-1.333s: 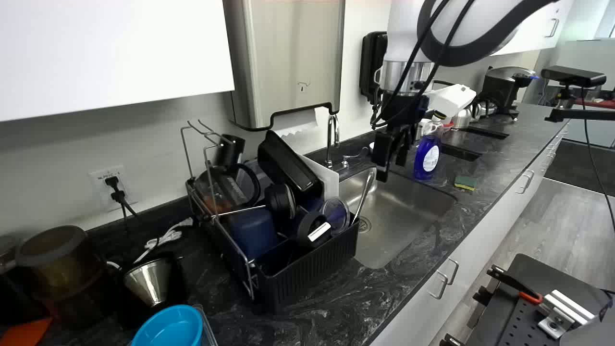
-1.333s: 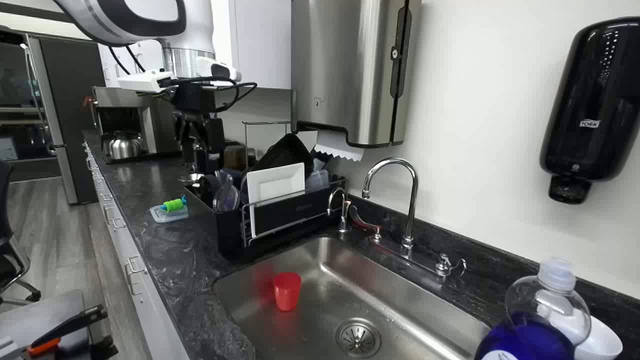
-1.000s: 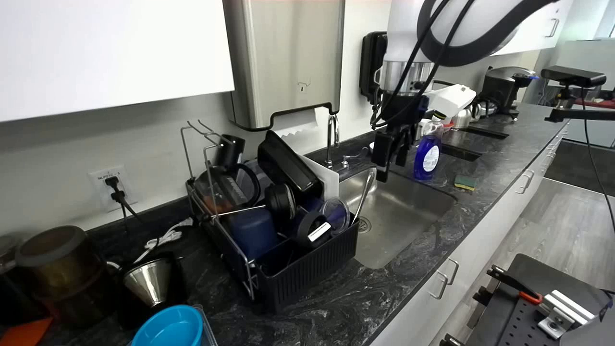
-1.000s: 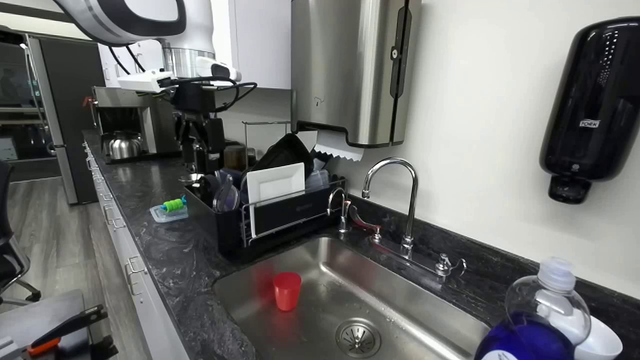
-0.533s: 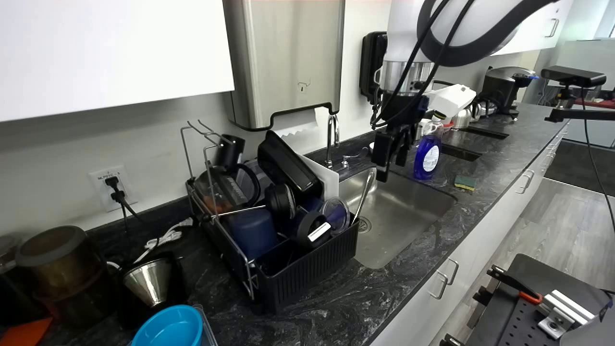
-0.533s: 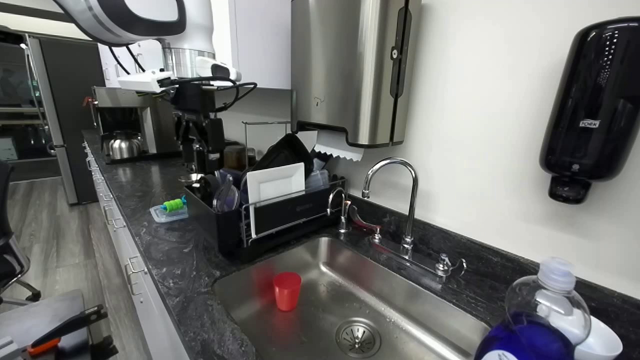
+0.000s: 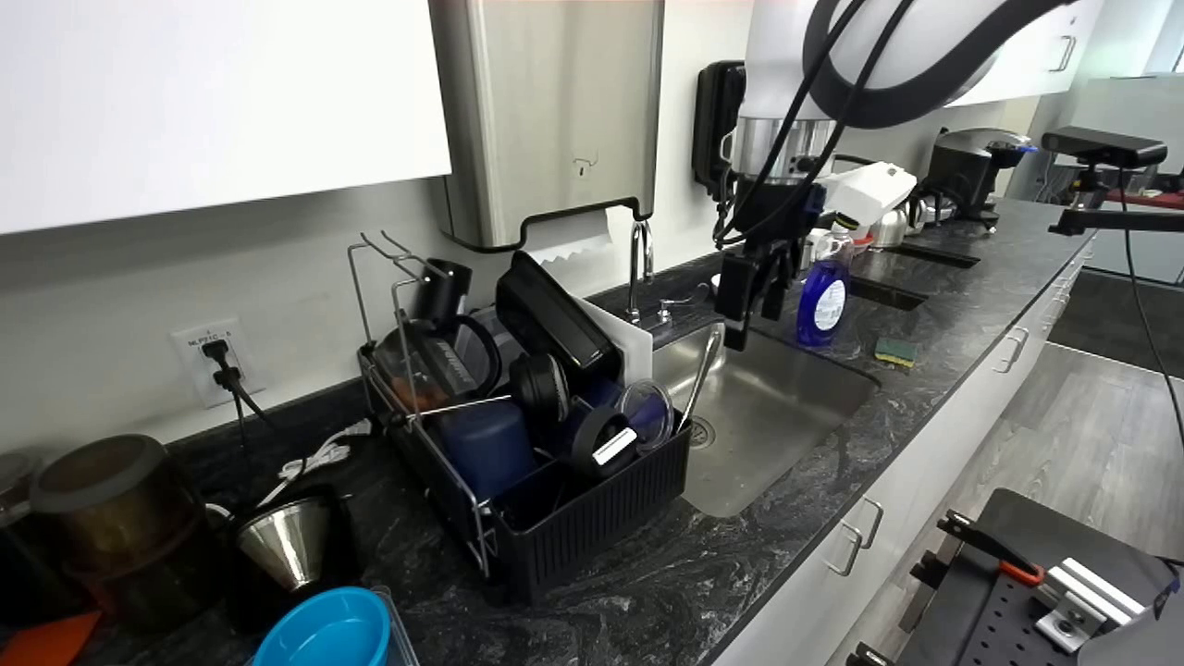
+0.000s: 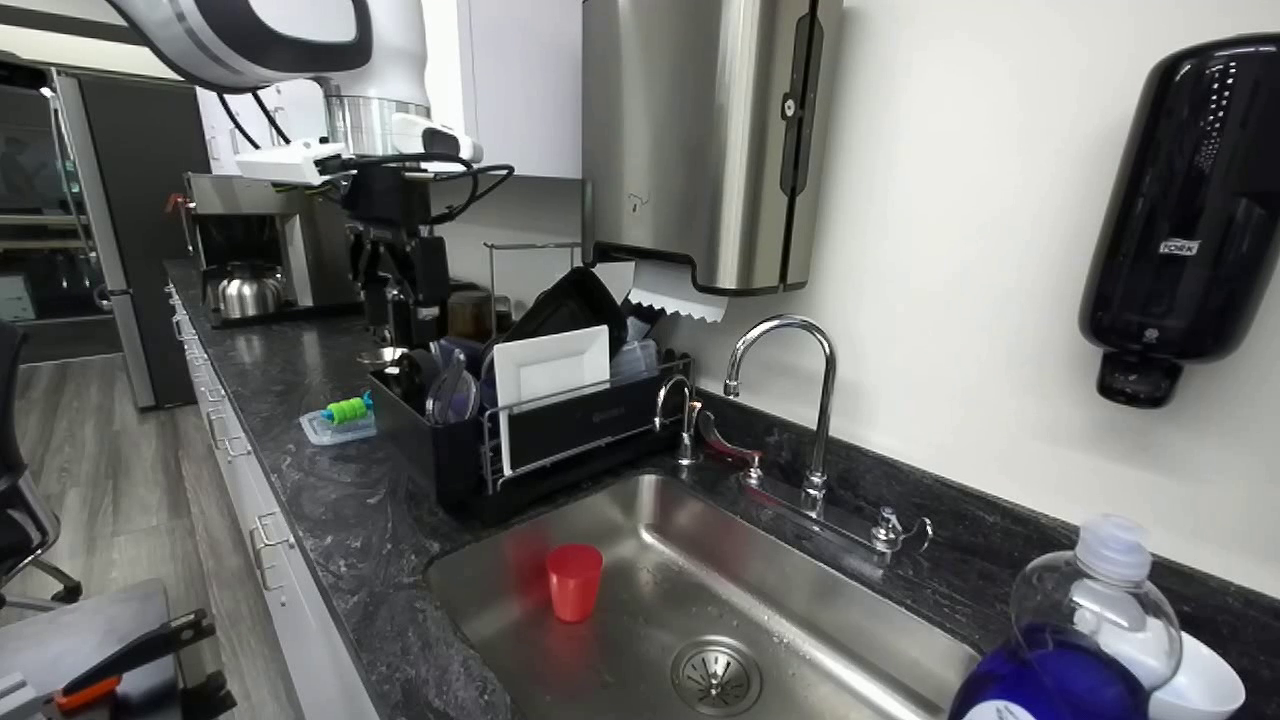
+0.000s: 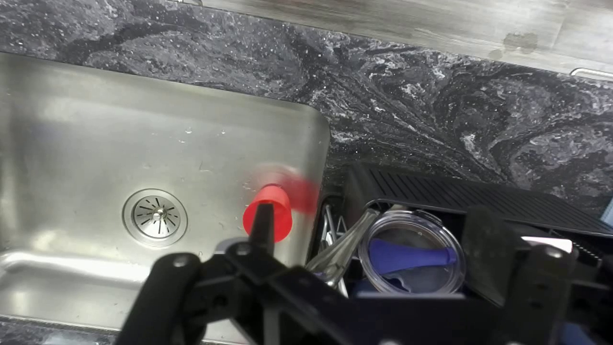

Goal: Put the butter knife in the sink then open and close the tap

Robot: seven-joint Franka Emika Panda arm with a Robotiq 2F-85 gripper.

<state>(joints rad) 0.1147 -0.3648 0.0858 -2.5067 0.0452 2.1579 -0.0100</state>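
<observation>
Desk (image 7: 638,592), dark veined stone, runs along the wall. Arm (image 7: 791,79), mostly white, reaches down over it. Sink (image 9: 96,124), grey steel, is let into the desk. Towel dispenser (image 8: 690,150), brushed steel, is mounted on the wall. Dish rack (image 7: 592,527), black and loaded, stands just beside the sink. Tap (image 8: 824,420), chrome with a tall bent spout, rises on the sink's wall side. Bottle (image 7: 819,301) of blue liquid is upright, across the sink from the rack. White plate (image 8: 552,365) leans on edge in the rack. Tool (image 9: 373,215) released, fingers spread well apart above the rack's sink-side end. Red cup (image 8: 574,585) stands in the sink, between drain (image 9: 154,217) and rack. Metal handles (image 9: 335,249) slant at the rack's corner; whether one is the butter knife, I cannot tell.
</observation>
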